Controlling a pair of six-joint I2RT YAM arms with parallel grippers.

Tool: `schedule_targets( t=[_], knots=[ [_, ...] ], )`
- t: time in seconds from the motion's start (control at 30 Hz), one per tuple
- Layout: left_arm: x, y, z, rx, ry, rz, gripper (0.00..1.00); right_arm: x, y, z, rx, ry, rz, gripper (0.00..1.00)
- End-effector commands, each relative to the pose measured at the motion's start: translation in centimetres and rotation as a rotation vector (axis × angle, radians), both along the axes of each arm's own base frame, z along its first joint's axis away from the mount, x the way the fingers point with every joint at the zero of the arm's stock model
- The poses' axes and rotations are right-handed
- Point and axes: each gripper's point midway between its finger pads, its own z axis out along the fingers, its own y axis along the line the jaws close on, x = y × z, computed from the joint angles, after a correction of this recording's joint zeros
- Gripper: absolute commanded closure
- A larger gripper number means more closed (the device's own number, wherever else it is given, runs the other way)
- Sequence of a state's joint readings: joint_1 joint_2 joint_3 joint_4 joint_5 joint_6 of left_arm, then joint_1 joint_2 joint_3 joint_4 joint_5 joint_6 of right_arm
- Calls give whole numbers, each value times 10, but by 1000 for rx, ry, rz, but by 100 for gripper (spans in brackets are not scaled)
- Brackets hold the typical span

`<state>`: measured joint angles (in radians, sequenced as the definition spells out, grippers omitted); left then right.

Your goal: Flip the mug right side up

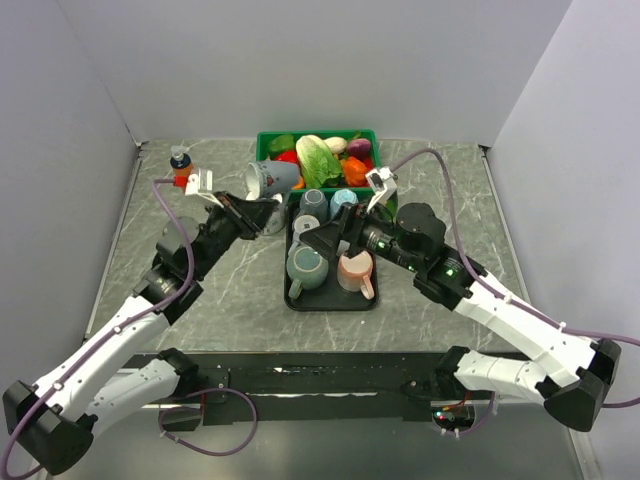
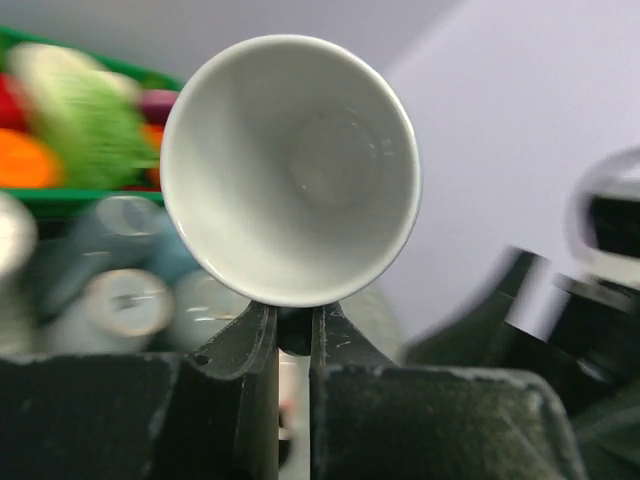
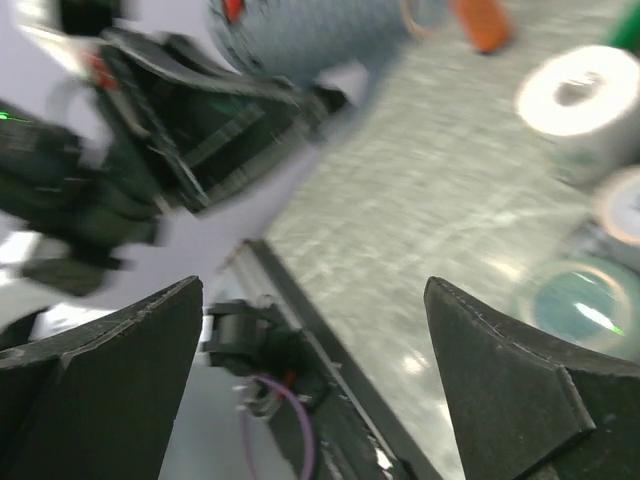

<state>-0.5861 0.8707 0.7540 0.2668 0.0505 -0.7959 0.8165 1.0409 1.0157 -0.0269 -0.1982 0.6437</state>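
A grey-blue patterned mug [image 1: 275, 178] with a white inside hangs in the air left of the green crate, tipped on its side, mouth toward the left. My left gripper [image 1: 262, 210] is shut on its dark handle. In the left wrist view the mug's open mouth [image 2: 290, 165] faces the camera, and the left gripper [image 2: 290, 318] pinches the handle just under the rim. My right gripper [image 1: 322, 238] is open and empty over the left part of the black tray. In the right wrist view the right gripper [image 3: 312, 290] is spread wide, and the mug [image 3: 310, 30] is blurred at the top.
The black tray [image 1: 330, 303] holds several mugs, among them a teal one [image 1: 305, 266] and a pink one [image 1: 354, 268]. A green crate [image 1: 318, 136] of vegetables stands behind it. A small orange bottle [image 1: 180, 165] stands at the back left. White walls close in both sides.
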Motion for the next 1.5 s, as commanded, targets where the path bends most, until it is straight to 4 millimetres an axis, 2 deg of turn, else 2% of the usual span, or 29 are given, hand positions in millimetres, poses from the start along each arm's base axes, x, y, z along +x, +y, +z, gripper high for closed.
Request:
schedule_targets(
  t=[0.0,0.03,0.07,0.1,0.13,0.17,0.23,0.27,0.33,0.37,0.57,0.63,0.73,0.87,1.03,1.17,1.27,1.33,1.37,1.43,1.47],
  knots=[
    [31,70,-21,297,91,396,99,14,-34,-18,-127,6,-166,2],
    [34,79,-49,403,177,433,99,18,-40,-21,-145,6,-195,1],
    [39,93,-47,441,199,515,99,18,-45,-30,-173,24,-205,1],
    [42,104,-57,489,242,557,99,19,-47,-35,-187,31,-209,1],
    [48,110,-75,550,302,589,99,23,-53,-37,-198,30,-239,1],
    [50,127,-86,596,363,631,99,26,-58,-41,-209,41,-257,1],
    [59,143,-111,644,457,667,99,28,-62,-50,-221,59,-260,1],
    [63,165,-123,652,512,722,99,31,-66,-52,-226,67,-273,1],
    [69,183,-141,653,579,746,99,34,-73,-59,-241,92,-280,1],
    [71,203,-149,644,617,795,99,34,-75,-62,-246,103,-274,1],
    [74,253,-188,703,800,915,99,36,-82,-78,-251,150,-264,1],
    [70,258,-210,720,875,926,99,36,-82,-85,-261,165,-249,1],
    [70,263,-229,711,927,926,99,36,-81,-90,-278,180,-234,1],
    [70,271,-242,741,959,941,99,37,-79,-97,-280,196,-219,1],
    [76,271,-262,801,1006,904,99,38,-76,-102,-292,212,-195,1],
    [68,278,-280,867,1081,921,99,41,-76,-105,-304,221,-191,1],
    [67,278,-283,873,1096,920,99,42,-78,-112,-322,238,-202,0],
    [66,280,-282,880,1098,929,93,44,-80,-112,-330,239,-211,0],
    [64,280,-283,884,1106,929,79,44,-80,-114,-338,247,-213,0],
    [64,279,-282,880,1106,922,64,45,-81,-116,-345,252,-217,0],
    [64,279,-280,875,1101,923,48,45,-81,-117,-346,255,-219,0]
  ],
)
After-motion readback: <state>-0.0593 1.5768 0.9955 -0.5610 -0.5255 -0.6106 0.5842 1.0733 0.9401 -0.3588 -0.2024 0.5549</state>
